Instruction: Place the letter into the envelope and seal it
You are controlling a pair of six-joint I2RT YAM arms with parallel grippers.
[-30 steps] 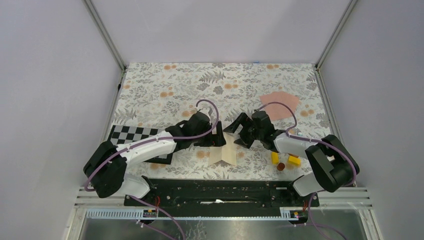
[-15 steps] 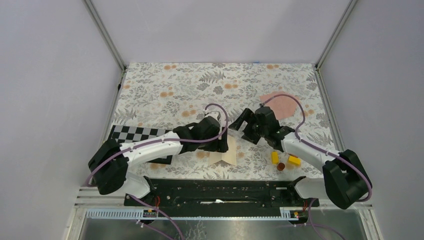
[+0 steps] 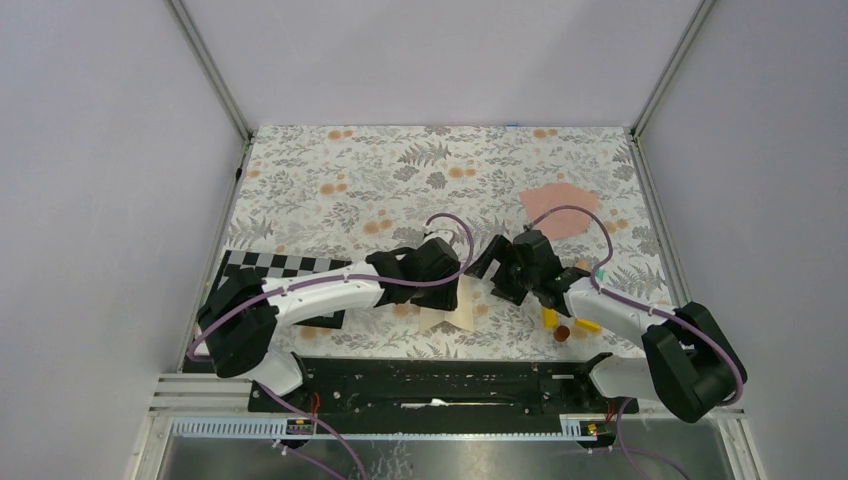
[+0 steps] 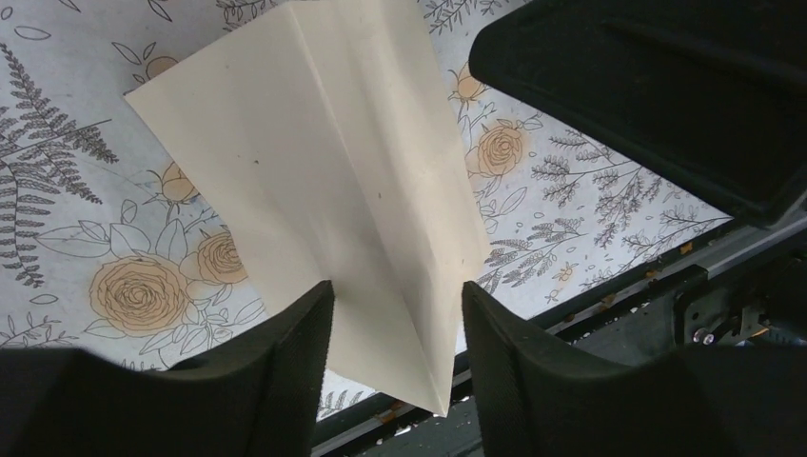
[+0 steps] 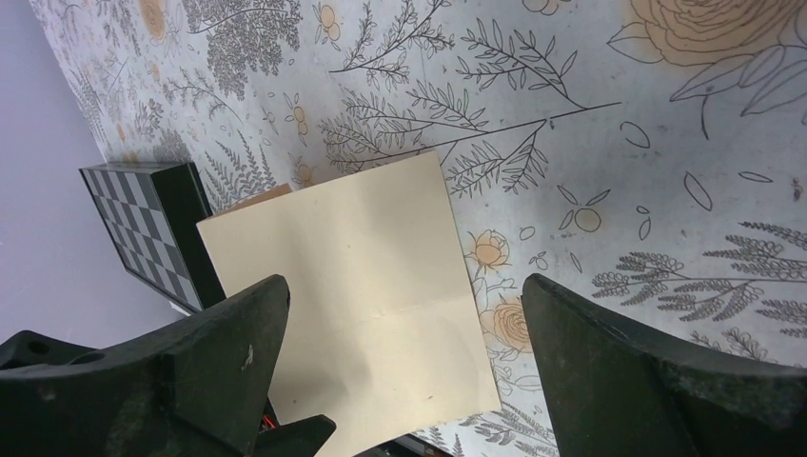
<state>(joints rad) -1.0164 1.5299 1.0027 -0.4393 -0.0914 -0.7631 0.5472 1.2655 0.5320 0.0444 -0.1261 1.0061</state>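
Only overhead shows the salmon envelope beyond the right claw (spread wide); left claw straddles the creased cream letter, grip unclear.

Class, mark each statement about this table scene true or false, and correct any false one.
1. The letter is inside the envelope. False: it lies outside, well apart from the envelope.
2. The left pincer straddles the letter's raised fold. True.
3. The right pincer is shut on the envelope. False: it is wide open above the letter, holding nothing.
4. The checkerboard lies on the left arm's side. True.
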